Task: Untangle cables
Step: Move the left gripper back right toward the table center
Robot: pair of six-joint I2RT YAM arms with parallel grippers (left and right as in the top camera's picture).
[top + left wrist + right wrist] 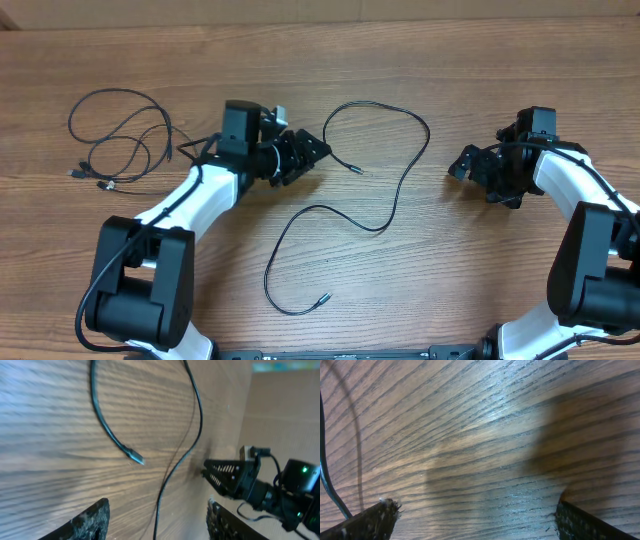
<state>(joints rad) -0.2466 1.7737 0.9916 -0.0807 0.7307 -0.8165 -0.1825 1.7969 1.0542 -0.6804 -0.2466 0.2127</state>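
**Item: cables, black, thin.**

- Loose cable: lay alone mid-table in open curves. One silver-tipped plug sat just beside the left gripper; the other plug lay toward the near edge. It crossed no other cord.
- Tangled cables: overlapping loops near the left edge of the table, with small plug ends at their lower left. How many cords made up the knot could not be told.

**Handling, judged.** The cords looked very light and limp, lying flat with no spring. They would likely trail and drag when lifted, and a pull on one strand could tighten the loops or haul the whole bundle along. The smooth jacket against the wood gave little to pinch, so a low, square approach seemed needed.

**Hold points, judged.** A free plug end or the cord just behind it seemed best. For the knot, an outer loop clear of any crossing looked better.

**Effectors.**

- Left gripper: jaws apart and clamping nothing. In the wrist view a strand of the loose cable ran on the table between its fingertips.
- Right gripper: near the right edge, fingers spread wide and empty, well apart from the tangle only.
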